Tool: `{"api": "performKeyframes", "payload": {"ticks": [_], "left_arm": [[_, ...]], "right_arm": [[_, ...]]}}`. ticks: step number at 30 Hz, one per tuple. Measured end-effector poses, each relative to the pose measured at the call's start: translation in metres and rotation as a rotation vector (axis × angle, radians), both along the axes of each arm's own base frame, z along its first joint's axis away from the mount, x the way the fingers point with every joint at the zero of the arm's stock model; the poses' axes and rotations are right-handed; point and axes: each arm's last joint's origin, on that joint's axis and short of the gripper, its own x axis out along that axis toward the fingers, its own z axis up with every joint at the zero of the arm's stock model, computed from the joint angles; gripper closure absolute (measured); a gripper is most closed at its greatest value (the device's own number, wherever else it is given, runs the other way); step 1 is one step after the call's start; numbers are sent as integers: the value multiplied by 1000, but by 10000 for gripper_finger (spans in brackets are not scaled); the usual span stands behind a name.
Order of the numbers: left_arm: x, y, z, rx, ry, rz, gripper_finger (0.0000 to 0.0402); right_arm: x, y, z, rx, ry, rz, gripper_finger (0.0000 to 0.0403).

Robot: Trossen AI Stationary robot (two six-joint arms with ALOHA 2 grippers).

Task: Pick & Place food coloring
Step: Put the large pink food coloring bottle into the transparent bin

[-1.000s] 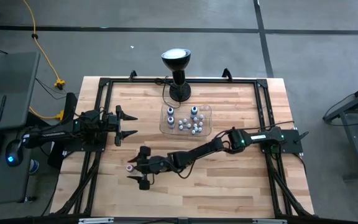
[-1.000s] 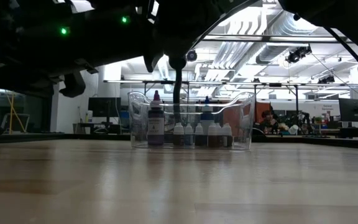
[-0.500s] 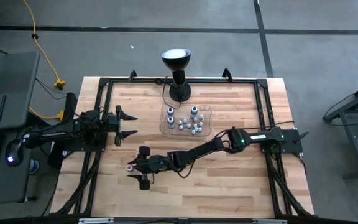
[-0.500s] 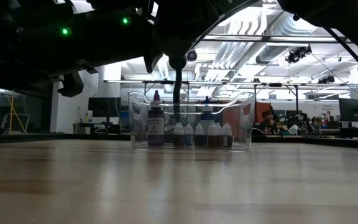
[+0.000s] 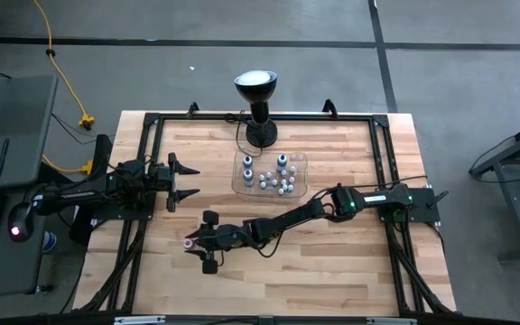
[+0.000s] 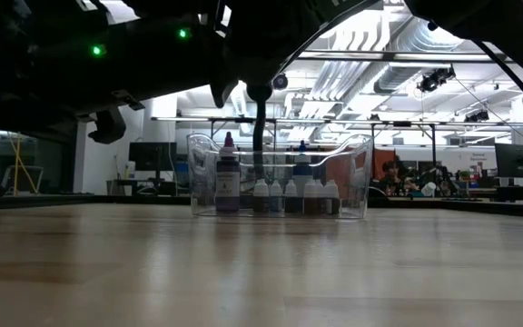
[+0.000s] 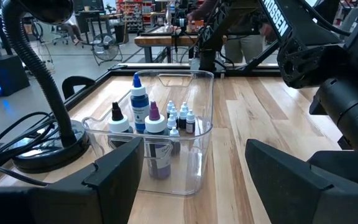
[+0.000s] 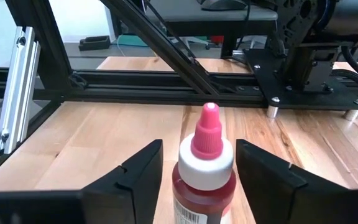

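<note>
A small red food coloring bottle (image 8: 204, 171) with a white collar and pink tip stands upright on the wood table near the left front; in the high view it is the pink dot (image 5: 189, 243). My right gripper (image 5: 195, 244) reaches level across the table toward its left edge, open, with one finger on each side of this bottle. Several more food coloring bottles (image 5: 273, 181) stand in the clear tray (image 5: 298, 161) at the middle back. My left gripper (image 5: 188, 181) waits open at the table's left, pointing toward the tray (image 7: 197, 134). My right gripper has one finger (image 8: 260, 171) close beside the bottle's white collar (image 8: 225, 163); whether they touch I cannot tell. A plain gap shows between the other finger (image 8: 143, 169) and the bottle. The fingers come level from the table's right side. The bottle stands upright on the table.
A black gooseneck lamp (image 5: 257, 99) stands behind the tray, its cord on the table. A black metal frame (image 5: 152, 122) runs round the table's edges. Bare wood lies in front of the right arm. People and desks show in the room beyond.
My right gripper's fingers have drawn closer together around the red bottle while the arm kept its place. The bottle has stayed upright where it was.
</note>
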Motion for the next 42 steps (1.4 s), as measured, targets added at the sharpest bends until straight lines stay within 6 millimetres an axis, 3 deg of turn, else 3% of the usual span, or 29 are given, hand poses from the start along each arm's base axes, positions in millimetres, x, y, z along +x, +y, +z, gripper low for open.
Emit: {"api": "performKeyframes", "payload": {"ticks": [13,23,33,42], "left_arm": [[0,0,0,0,0,0,124],[0,0,0,0,0,0,124],[0,0,0,0,0,0,124],[0,0,0,0,0,0,124]], "right_arm": [[-1,0,-2,16,32,-8,295],[0,-1,1,63,11,-30,297],[-9,-4,52,1,15,-59,297],[-31,-18,104,-67,127,-288,297]]}}
